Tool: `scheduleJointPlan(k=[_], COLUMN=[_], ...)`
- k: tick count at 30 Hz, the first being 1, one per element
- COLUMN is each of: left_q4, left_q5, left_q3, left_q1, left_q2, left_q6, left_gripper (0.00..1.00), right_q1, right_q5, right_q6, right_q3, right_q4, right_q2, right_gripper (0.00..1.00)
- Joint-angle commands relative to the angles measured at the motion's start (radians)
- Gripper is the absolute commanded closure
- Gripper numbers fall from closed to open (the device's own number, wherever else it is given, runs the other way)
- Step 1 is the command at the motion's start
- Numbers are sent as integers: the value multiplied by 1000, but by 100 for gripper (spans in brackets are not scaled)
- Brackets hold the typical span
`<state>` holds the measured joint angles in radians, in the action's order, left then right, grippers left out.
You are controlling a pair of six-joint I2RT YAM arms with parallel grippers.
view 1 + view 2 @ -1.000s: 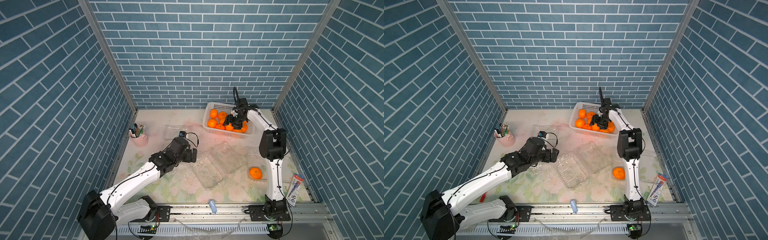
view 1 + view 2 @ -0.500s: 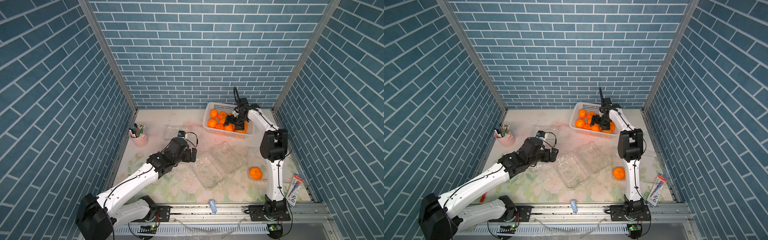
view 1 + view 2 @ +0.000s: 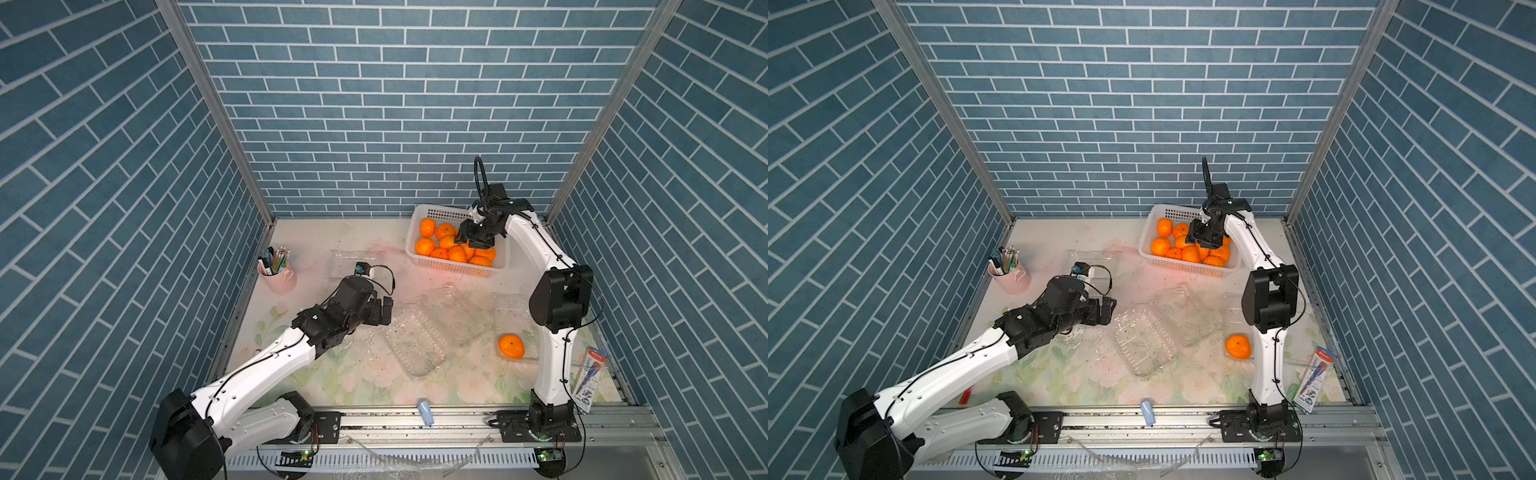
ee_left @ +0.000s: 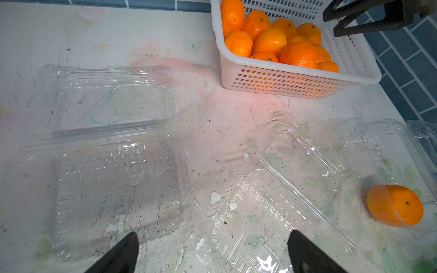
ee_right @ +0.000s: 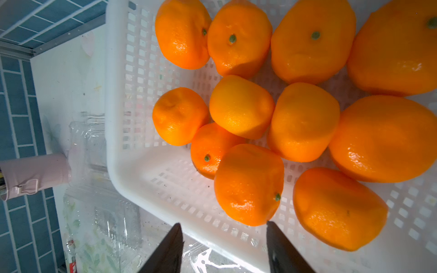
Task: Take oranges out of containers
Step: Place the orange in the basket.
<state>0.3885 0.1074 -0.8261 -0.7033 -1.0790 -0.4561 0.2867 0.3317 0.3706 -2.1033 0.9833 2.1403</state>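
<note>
Blue brick walls (image 3: 374, 104) box in a floral tabletop (image 3: 332, 374) on three sides. At the back R corner a white basket (image 3: 453, 266) holds most of the oranges (image 3: 426, 246), piled and touching; the right wrist view shows eleven. The right gripper (image 5: 223, 230) hangs over the basket's rim, jaws parted w/ nothing btwn them. One fingertip is just beside an orange but not gripping it.

Three clear containers lie on the table, lids open.
- Left container (image 4: 113, 189): partly hidden by the left arm in both top views. Both halves are empty in the left wrist view.
- Middle container (image 3: 415, 345): also empty, lying at a slant, plastic specked w/ dirt.
- Right container (image 3: 515, 316): beside the right arm. One lone orange (image 3: 511, 346) sits in the half nearer the robot's base; the other half is bare.

The left gripper (image 4: 212, 250) hovers high btwn the left and middle containers, jaws spread wide, holding nothing. A pink cup w/ pens (image 3: 278, 276) stands by the left wall, well apart from the fruit. A packaged item (image 3: 588, 374) lies at the table's R edge.
</note>
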Motion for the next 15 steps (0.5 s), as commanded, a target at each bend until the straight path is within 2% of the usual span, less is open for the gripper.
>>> scheduleJointPlan(k=[1,8,15], left_q4=[14,12,15], left_q5=[2,2,2], left_q3=[10,11,16], left_q1=[7,7,7], left_q2=[11,7,8], left_q6=[1,-3,-3], left_gripper=[1,1,1], right_q1=[19,21,19], right_q5=[38,62,30], right_q6=[-19,-31,-38], right_q3=[-44,-87,-19], right_q4=[-8,-2,-31], right_q2=[-23,46,88], right_gripper=[48,57,64])
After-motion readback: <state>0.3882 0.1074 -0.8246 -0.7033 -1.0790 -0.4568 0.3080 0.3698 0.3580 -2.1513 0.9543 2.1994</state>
